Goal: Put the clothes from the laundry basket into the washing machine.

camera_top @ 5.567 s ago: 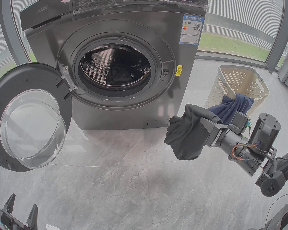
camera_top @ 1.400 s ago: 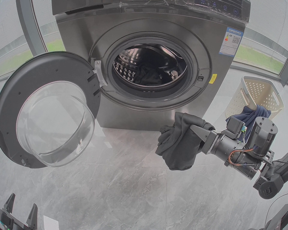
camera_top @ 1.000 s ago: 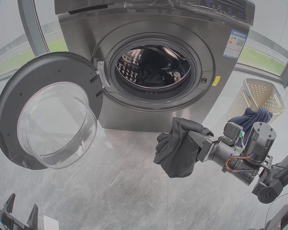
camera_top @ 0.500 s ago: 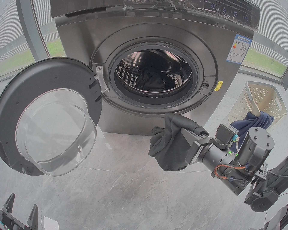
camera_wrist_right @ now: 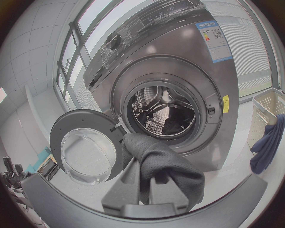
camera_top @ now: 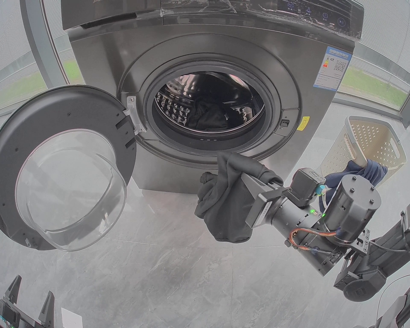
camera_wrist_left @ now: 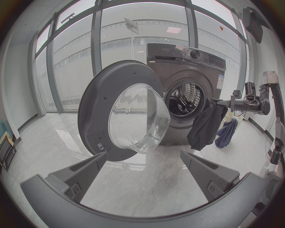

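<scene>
**Dark garment held in front of the open washer**

The right gripper [camera_top: 250, 181] is pressed together on a fold of a dark grey garment [camera_top: 224, 205]. The cloth drapes over its fingers and hangs free above the pale marbled floor [camera_top: 149, 265], touching nothing else. It hangs just near of the washing machine [camera_top: 213, 42], below the lower right of the round opening. In the right wrist view the same garment [camera_wrist_right: 160, 160] bunches over the two fingers, with the opening beyond it.

The machine's door [camera_top: 64, 111] stands swung wide to the left, its clear bowl facing near. Inside the drum [camera_top: 171, 106] a dark cloth [camera_top: 209, 115] already lies at the bottom.

On the machine's front, at the upper right, sits a blue-and-white label [camera_top: 333, 68] with a coloured rating chart and a square code; its print is too small to make out. A small yellow sticker [camera_top: 303, 123] sits beside the door latch. The control panel [camera_top: 299, 8] on top is covered in crinkled film.

The laundry basket [camera_top: 376, 136], cream and perforated, stands to the right of the machine. A blue garment [camera_top: 367, 171] hangs over its near rim.

The left gripper [camera_top: 30, 294] is low at the near left, fingers spread and holding nothing.
</scene>
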Robot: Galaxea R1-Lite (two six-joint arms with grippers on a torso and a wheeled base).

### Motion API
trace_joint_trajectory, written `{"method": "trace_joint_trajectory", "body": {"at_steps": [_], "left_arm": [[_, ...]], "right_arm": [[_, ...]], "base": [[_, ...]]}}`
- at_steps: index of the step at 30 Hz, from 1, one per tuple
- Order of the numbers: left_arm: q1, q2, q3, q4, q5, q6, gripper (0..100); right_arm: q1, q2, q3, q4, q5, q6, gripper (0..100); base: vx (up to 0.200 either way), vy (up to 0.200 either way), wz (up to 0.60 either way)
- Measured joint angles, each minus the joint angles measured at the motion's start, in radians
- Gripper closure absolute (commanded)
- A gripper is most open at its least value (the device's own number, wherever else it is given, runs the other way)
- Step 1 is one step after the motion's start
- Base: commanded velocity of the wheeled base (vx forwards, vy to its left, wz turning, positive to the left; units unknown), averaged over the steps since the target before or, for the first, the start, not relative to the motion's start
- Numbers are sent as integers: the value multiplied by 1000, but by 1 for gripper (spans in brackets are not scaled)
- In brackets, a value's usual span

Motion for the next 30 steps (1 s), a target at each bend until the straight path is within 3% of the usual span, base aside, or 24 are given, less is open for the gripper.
{"method": "trace_joint_trajectory", "body": {"at_steps": [8, 12, 19, 22, 27, 30], "left_arm": [[-1, 0, 0, 1, -10, 17, 0], [-2, 0, 0, -6, -63, 51, 0], [-3, 0, 0, -10, -69, 58, 0], [-3, 0, 0, -30, -69, 29, 0], [-2, 6, -75, -85, -89, -61, 0], [-11, 34, -152, -92, -148, -92, 0]], "right_arm": [[36, 45, -95, -1, 7, -16, 100], [42, 78, -153, -14, 30, -18, 100], [35, 124, -202, -40, 35, -46, 100], [25, 138, -216, -46, 28, -51, 100], [12, 149, -223, -47, 24, -53, 100], [4, 149, -225, -48, 23, -54, 100]], "base": [[0, 0, 0], [0, 0, 0], [0, 0, 0], [0, 0, 0], [0, 0, 0], [0, 0, 0]]}}
